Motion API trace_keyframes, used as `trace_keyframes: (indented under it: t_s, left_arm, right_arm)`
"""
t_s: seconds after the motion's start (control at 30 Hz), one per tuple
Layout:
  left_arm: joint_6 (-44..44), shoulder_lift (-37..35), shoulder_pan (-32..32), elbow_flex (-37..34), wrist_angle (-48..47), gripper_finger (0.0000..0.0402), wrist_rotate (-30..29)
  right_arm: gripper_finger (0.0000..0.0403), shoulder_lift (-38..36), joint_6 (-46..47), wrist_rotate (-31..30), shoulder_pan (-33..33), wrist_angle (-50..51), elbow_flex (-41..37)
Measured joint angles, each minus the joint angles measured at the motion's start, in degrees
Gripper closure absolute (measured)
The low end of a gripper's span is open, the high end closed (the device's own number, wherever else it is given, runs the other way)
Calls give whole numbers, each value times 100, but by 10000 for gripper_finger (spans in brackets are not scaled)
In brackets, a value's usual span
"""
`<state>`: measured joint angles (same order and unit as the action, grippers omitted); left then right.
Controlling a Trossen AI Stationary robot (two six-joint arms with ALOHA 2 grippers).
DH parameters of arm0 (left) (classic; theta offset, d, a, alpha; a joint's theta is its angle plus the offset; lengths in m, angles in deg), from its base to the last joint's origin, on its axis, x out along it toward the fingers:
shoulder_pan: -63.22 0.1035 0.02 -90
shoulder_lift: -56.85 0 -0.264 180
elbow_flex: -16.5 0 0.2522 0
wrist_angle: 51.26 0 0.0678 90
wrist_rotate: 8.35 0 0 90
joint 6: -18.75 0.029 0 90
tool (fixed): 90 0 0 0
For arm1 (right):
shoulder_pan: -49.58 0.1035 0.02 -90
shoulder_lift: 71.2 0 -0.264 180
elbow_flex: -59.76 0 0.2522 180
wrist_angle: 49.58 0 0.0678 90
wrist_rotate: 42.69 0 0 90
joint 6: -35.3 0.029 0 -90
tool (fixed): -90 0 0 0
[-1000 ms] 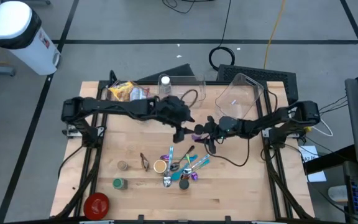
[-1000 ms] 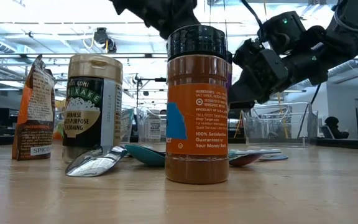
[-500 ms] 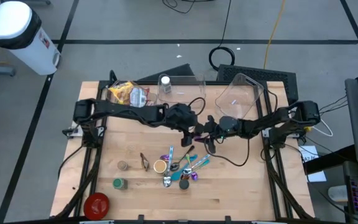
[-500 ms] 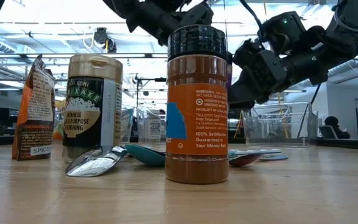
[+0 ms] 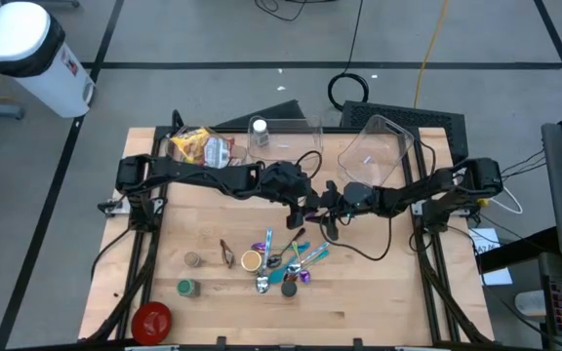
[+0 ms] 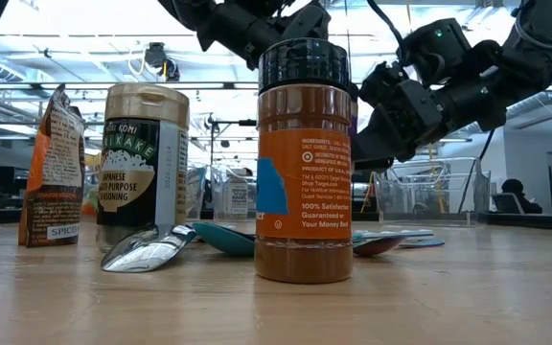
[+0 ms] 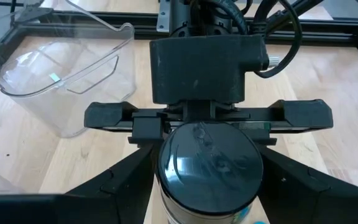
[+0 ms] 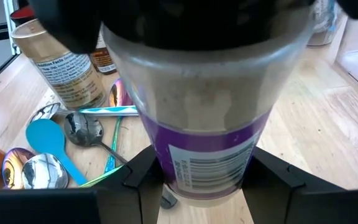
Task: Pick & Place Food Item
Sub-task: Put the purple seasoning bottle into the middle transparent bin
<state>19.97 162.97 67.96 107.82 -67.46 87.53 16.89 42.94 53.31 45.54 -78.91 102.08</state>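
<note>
Above the middle of the bench [image 5: 193, 302], a hand-over between the two arms is taking place. The right end effector [image 8: 201, 180] is gripping a spice jar [image 8: 210, 124], the one with the purple label and black lid, its fingers pressing on the jar's body and keeping it in the air, clear of the wood. The left end effector [image 7: 207, 186] is sitting at the jar's top with its fingers spread wide, one on each side of the lid; they are lying close to the rim, and by my reading they are not yet clamping it. So the step in hand looks like the transfer of the jar from right to left, with the placing yet to come. Next, the left fingers are going to need to close firmly on the lid before the right ones let go, otherwise the jar is likely to drop onto the spoons [image 5: 286, 258] lying just below. A clear bin [image 5: 379, 146] is standing at the bench's far edge, possibly the destination, though I cannot say for certain.
</note>
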Motion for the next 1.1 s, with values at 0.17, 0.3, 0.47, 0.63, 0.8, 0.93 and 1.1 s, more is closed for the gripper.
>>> trace_keyframes:
  t_s: [0.17, 0.3, 0.47, 0.63, 0.8, 0.93, 1.1]
  left_arm:
    - [-20, 0, 0, 0, -11, 157, 0]
    - [-20, 0, 0, 0, -33, 193, 3]
    - [-20, -22, 28, 137, -243, 193, -41]
    - [2, -293, 114, 240, -496, 193, -177]
    - [153, -929, 293, 259, -548, 193, -625]
    - [272, -1489, 467, 190, -780, 193, -1362]
    - [293, -2123, 804, -281, -678, 193, -1412]
  right_arm:
    - [236, 0, 2, 1, 0, 3, 0]
    - [236, 0, 2, -1, 0, 9, 0]
    - [227, -4, 113, -9, 0, -15, 0]
    - [189, -98, 284, -70, -4, -146, 11]
    - [150, -320, 404, 18, 1, 39, -5]
    - [133, -648, 389, 237, 0, 375, 1]
    - [127, -857, 378, 204, 13, 1009, -28]
